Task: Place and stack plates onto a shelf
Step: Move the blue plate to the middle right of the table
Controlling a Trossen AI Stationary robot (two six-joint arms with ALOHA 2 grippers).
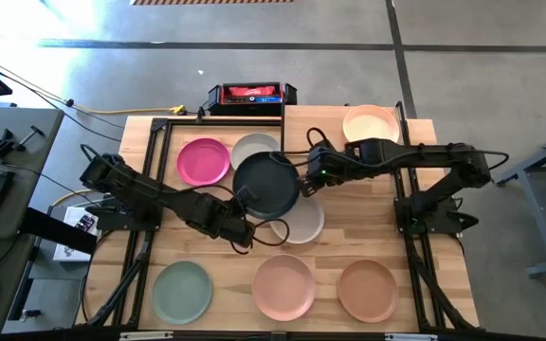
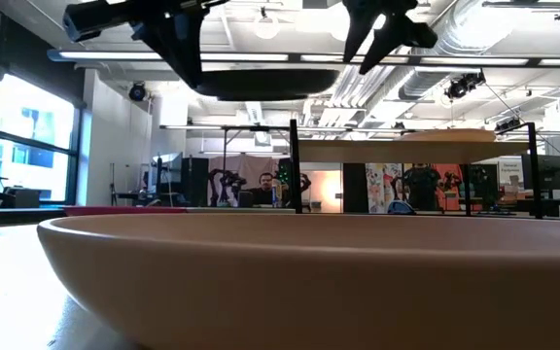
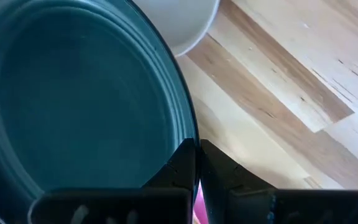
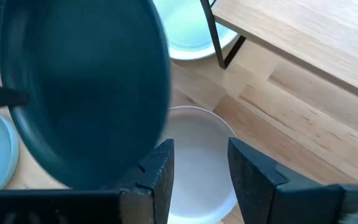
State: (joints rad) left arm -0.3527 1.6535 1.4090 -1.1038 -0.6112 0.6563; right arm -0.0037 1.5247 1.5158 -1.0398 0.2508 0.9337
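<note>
- High view: the left gripper (image 1: pixel 245 202) is pinching the rim of the dark teal plate (image 1: pixel 266 184), holding it over mid-table. The plate is overlapping a light grey plate (image 1: pixel 256 147) behind it and a second grey plate (image 1: pixel 303 222) on the near side. The right gripper (image 1: pixel 303 183) is sitting at the teal plate's opposite edge. The magenta plate (image 1: pixel 203 161) is lying beside the grey one. The peach plate (image 1: pixel 371 124) is resting on the shelf (image 1: pixel 344 128). The sage green plate (image 1: pixel 182 290), pink plate (image 1: pixel 283 285) and brown plate (image 1: pixel 367 290) are lining the near edge of the table (image 1: pixel 444 275).
- Low view: the teal plate (image 2: pixel 261 83) is hanging level, well above the tabletop, with a pink rim (image 2: pixel 290 267) filling the foreground.
- Left wrist view: fingers (image 3: pixel 182 165) are pressing together on the teal rim (image 3: pixel 73 99).
- Right wrist view: fingers (image 4: pixel 160 171) are standing spread, one at the teal plate's edge (image 4: pixel 86 81), nothing clamped between them.
</note>
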